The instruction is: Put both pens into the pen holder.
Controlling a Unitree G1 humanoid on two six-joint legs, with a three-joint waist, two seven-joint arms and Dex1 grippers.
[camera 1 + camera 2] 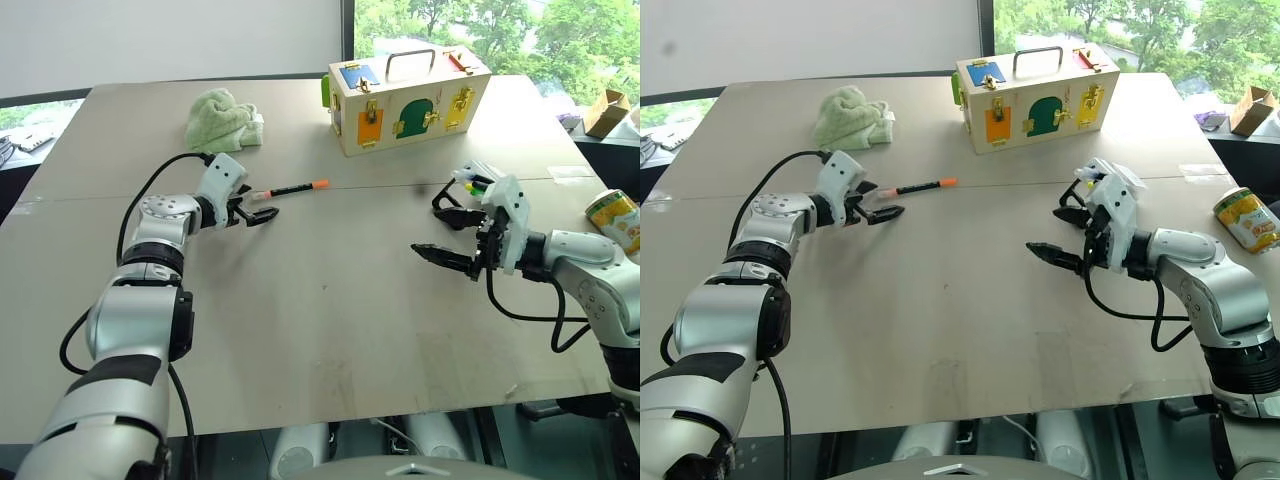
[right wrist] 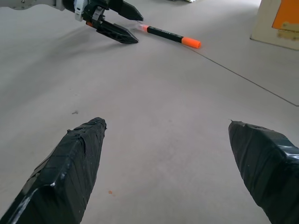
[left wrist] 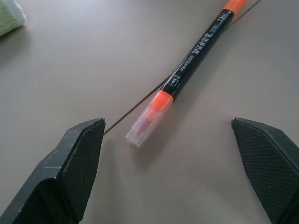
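Note:
One pen (image 1: 295, 188), black-barrelled with orange ends and a clear cap tip, lies flat on the table in front of the wooden box. My left gripper (image 1: 254, 206) is open, its fingertips (image 3: 88, 135) on either side of the pen's near tip without touching it. The pen holder (image 1: 473, 181), a small clear box with coloured markers in it, stands at the right, partly hidden behind my right hand. In front of the holder my right gripper (image 1: 450, 237) hovers open and empty. I cannot pick out the other pen.
A wooden box (image 1: 405, 100) with coloured doors stands at the back. A green cloth (image 1: 222, 120) lies back left. A can (image 1: 612, 218) lies on the table at its right edge, and a cardboard box (image 1: 605, 110) sits off that edge. A seam (image 1: 380, 184) crosses the table.

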